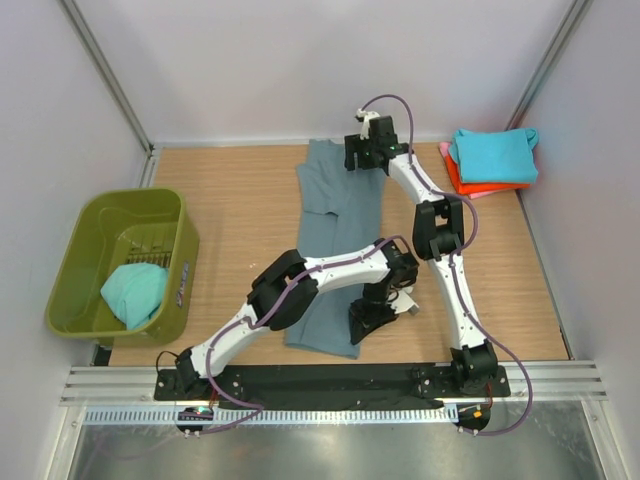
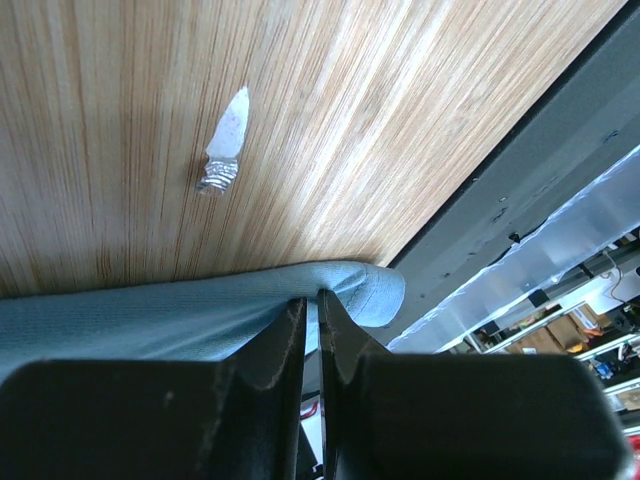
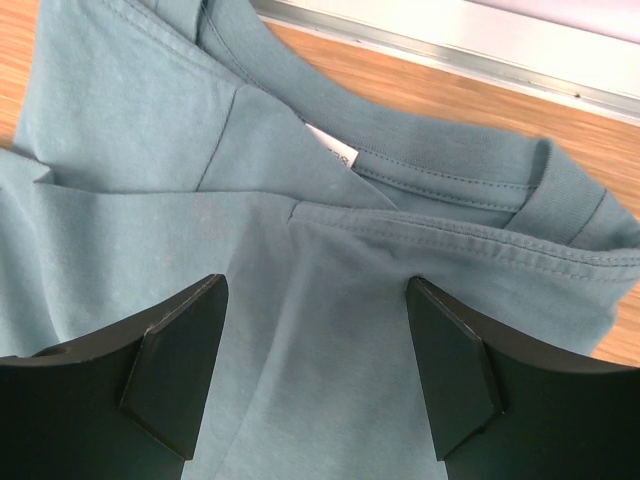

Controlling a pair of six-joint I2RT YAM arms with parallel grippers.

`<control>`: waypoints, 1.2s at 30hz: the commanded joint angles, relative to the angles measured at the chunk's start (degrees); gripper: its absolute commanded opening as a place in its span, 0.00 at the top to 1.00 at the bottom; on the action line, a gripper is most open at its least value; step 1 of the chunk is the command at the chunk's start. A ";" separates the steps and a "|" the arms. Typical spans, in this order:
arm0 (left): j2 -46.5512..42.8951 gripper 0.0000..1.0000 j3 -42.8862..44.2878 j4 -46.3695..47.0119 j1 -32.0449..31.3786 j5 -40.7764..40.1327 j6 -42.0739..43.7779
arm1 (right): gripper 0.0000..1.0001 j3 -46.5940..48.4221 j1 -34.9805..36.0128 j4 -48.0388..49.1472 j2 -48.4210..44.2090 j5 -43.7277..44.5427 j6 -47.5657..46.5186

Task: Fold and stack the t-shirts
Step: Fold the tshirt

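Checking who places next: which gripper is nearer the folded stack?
Right. The right gripper is over the collar of the grey shirt, left of the stack; the left gripper pinches its near hem.

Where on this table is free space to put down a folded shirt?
Bare wood lies between the olive tub and the blue-grey t-shirt, and on the right, nearer than the folded stack. The centre is crowded: left arm and right arm reach over that t-shirt.

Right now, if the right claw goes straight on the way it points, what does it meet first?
The blue-grey t-shirt: the open right claw points straight at its cloth. How far off is unclear.
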 commanded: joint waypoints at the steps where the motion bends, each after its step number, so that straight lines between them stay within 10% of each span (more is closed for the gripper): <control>1: 4.03 0.89 1.53 6.97 -0.57 -2.14 1.53 | 0.22 3.36 0.80 1.46 1.74 -2.12 1.86; 10: 7.28 0.86 8.37 6.80 1.62 -1.79 1.79 | 0.22 6.09 0.62 2.52 4.90 -3.26 3.62; 24: -17.64 0.28 7.08 6.79 1.36 -4.60 2.94 | 0.18 -2.16 -5.70 2.70 -26.78 -3.27 6.15; 36: -43.59 0.29 -23.05 17.60 17.07 -13.67 -15.68 | 0.27 -62.42 -9.66 -4.69 -64.95 -16.08 29.01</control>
